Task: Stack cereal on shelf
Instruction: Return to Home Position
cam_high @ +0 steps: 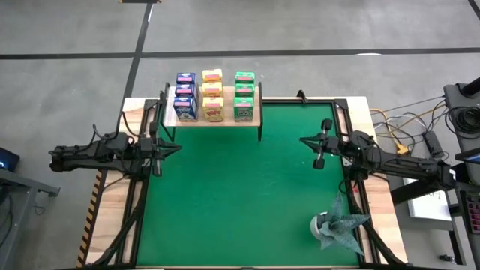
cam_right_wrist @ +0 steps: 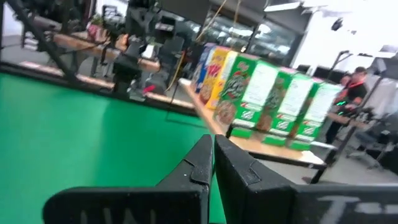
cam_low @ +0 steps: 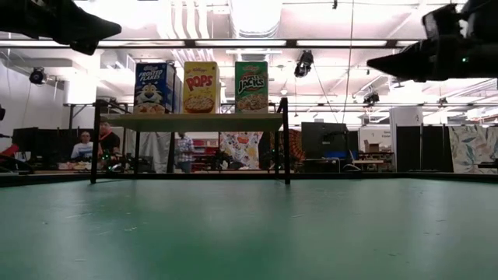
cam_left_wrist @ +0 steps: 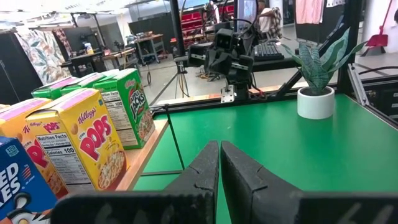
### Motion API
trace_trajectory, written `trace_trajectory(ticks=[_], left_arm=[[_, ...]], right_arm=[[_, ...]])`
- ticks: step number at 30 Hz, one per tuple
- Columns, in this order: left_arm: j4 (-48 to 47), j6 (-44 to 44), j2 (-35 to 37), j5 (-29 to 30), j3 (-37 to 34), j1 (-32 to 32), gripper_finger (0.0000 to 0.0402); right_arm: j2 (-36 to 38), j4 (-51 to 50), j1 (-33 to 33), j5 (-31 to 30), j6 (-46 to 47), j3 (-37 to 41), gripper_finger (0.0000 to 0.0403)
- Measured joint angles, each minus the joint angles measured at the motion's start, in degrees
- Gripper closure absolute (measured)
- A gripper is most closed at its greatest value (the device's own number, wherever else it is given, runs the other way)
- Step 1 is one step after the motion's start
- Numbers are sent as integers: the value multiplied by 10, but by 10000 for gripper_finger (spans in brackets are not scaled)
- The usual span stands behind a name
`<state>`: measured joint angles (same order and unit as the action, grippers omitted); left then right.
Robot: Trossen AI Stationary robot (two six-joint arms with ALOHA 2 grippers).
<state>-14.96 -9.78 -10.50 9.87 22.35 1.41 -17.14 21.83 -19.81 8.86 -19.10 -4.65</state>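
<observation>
Overhead, cereal (cam_high: 214,96) on shelf (cam_high: 256,120), left end effector (cam_high: 174,148) near, right end effector (cam_high: 306,141) farther off, both pressed together.

The mat (cam_high: 240,187) lies open mid-table. The shelf (cam_high: 217,124) blocks the far edge, and a potted plant (cam_high: 331,225) seemingly crowds the near-right corner.

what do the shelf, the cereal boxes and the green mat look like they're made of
The shelf board looks like pale, matte natural wood, going by its light tan face and edge. Its thin black posts are probably metal. The cereal boxes look like printed cardboard with a slight sheen and crisp folded edges. The mat is flat, matte green, perhaps felt or rubber.
</observation>
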Motion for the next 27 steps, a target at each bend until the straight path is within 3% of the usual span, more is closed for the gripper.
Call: trace_trajectory(ticks=[6, 15, 27], left_arm=[[0, 0, 0, 0, 0, 0, 402], [14, 4, 1, -50, -17, 0, 402], [25, 4, 2, -50, -30, 0, 402]], right_arm=[[75, 33, 0, -6, 1, 37, 394], [166, -27, 0, -15, 20, 39, 394], [171, -83, 1, -13, 61, 40, 394]])
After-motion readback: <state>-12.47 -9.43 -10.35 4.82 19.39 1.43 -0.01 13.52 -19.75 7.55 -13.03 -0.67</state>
